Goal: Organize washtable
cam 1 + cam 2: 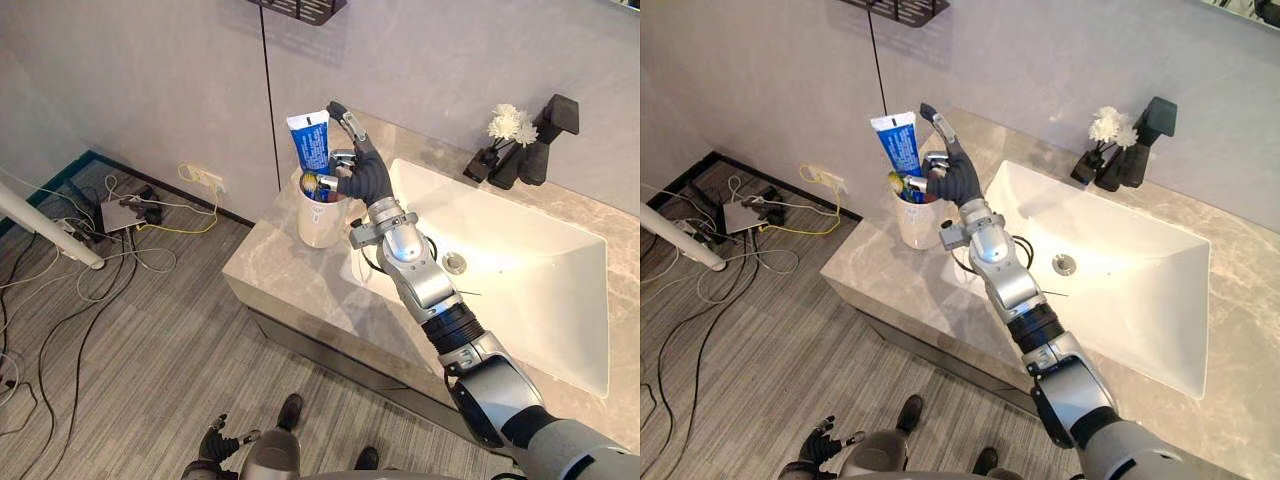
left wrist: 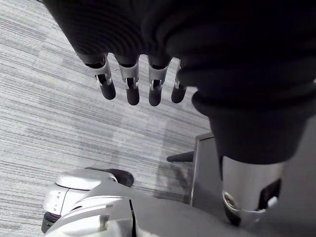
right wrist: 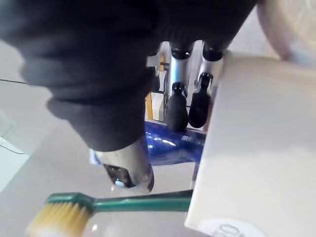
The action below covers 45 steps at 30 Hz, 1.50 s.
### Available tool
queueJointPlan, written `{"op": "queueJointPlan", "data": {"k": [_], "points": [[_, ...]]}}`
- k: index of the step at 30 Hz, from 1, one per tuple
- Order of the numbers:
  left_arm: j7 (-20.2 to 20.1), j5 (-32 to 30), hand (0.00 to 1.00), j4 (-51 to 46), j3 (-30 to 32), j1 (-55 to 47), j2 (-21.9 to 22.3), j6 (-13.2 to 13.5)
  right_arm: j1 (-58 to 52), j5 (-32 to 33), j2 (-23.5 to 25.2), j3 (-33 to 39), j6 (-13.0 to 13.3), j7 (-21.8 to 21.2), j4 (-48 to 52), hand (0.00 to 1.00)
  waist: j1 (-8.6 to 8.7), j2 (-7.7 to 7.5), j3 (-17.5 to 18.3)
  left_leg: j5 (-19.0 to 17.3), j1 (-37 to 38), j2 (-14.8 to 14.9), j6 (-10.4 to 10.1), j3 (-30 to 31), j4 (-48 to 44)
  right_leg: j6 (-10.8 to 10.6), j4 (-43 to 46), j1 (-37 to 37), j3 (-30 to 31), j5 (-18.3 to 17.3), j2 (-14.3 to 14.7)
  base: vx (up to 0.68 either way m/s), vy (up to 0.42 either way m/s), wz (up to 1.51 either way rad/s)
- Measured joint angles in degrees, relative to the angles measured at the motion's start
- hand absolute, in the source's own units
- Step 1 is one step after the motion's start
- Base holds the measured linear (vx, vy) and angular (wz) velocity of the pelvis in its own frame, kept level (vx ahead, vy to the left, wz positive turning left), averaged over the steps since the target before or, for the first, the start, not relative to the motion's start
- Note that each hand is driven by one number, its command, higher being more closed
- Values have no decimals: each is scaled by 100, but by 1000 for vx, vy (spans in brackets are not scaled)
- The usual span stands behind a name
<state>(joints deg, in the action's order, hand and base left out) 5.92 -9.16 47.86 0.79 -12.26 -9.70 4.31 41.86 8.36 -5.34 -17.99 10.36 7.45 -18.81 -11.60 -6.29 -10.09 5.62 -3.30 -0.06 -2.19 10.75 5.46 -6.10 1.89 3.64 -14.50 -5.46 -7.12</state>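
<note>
A white cup [image 1: 322, 222] stands on the stone counter [image 1: 285, 285], left of the sink. A blue toothpaste tube [image 1: 310, 140] stands upright in it and sticks out well above the rim. My right hand [image 1: 365, 180] is at the cup's mouth. Its fingers and thumb are curled on the tube's lower part, and one finger points up beside the tube. In the right wrist view the blue tube [image 3: 165, 143] lies between thumb and fingers, with a green toothbrush [image 3: 123, 202] with yellowish bristles beside the cup [image 3: 256, 148]. My left hand [image 2: 131, 84] hangs low over the floor, fingers relaxed.
The white sink basin [image 1: 520, 260] takes up the counter's right part. A black faucet [image 1: 545, 140] and a dark vase of white flowers [image 1: 510, 125] stand behind it. A wire shelf [image 1: 300, 8] hangs on the wall. Cables and a power strip [image 1: 130, 212] lie on the floor at left.
</note>
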Motion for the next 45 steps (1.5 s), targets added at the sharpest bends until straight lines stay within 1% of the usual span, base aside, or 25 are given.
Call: {"op": "queueJointPlan", "data": {"k": [6,18,28,31,32,37,45], "points": [[0,-2,0,0,0,0,0,-3,-223,0,39,13,30,-6,225,0,4,-2,2,4,4,-4,-4,0,0,0,2,4,-3,0,-4,0,0,0],[-5,-5,0,18,-2,-17,0,-32,-401,-7,48,25,36,-13,247,0,10,-11,82,17,23,-7,-16,13,-1,-1,2,28,-15,0,-5,0,0,0],[-30,-5,0,67,5,-16,-6,-36,-514,-128,43,41,29,-36,267,0,85,-14,84,25,107,-3,-29,7,0,-1,19,102,-19,-1,-7,0,0,0],[-49,-5,0,90,22,-17,-12,-36,-630,-159,26,126,-41,-73,417,0,115,-34,97,25,116,1,-29,-8,0,-1,19,102,1,-1,-5,-3,0,-2],[-51,-5,0,97,25,-17,-13,-36,-635,-183,5,192,-79,-115,418,0,122,-37,99,25,123,2,-29,-19,0,-1,19,101,20,0,-5,-14,-1,-5],[-56,-4,0,110,25,-18,-29,-36,-635,-200,-214,227,-85,-150,441,0,135,-63,118,25,140,10,-28,-76,-1,-2,14,101,52,0,-2,-15,-3,-4],[-90,-4,0,135,22,-31,-46,-73,-634,-196,-319,248,-86,-269,521,0,139,-91,213,24,186,11,-26,-129,-1,-2,5,117,78,0,-5,-6,-7,-5]]}}
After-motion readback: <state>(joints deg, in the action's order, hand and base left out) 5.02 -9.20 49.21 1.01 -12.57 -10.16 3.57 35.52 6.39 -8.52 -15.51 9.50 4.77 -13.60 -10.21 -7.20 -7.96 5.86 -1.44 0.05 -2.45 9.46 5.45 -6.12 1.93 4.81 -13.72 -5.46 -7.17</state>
